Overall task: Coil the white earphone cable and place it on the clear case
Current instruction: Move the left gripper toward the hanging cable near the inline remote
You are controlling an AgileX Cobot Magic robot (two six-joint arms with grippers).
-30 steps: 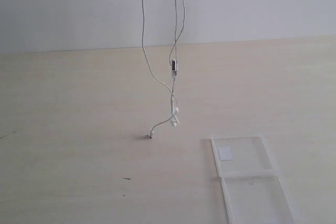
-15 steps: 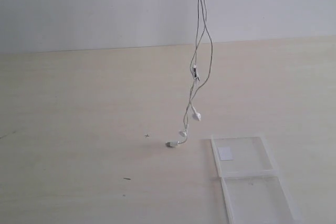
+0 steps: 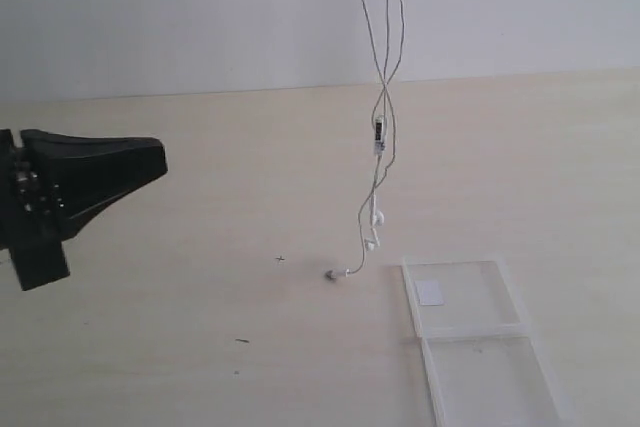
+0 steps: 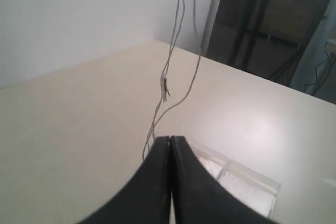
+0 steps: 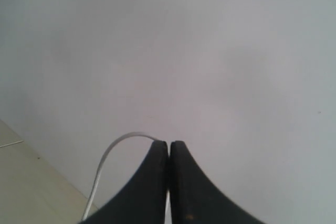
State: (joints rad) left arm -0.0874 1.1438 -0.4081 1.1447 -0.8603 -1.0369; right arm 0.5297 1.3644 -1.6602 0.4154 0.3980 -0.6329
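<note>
A pale wooden tabletop (image 3: 150, 367) runs back to a plain white wall (image 3: 150, 17). The white earphone cable (image 3: 383, 97) hangs down from 12 o'clock of the exterior view, its strands crossing above the inline remote (image 3: 380, 133). Two earbuds (image 3: 377, 216) dangle below, and the plug (image 3: 331, 274) reaches the tabletop near the middle. The right fingers (image 5: 152, 182) are pressed together, pinching the cable. The clear case (image 3: 515, 327) lies open and flat at 5 o'clock, near the plug, with a white sticker (image 3: 430, 292) inside. The left fingers (image 3: 100, 162), pressed together on nothing, hover at 9 o'clock, well apart from the cable
</note>
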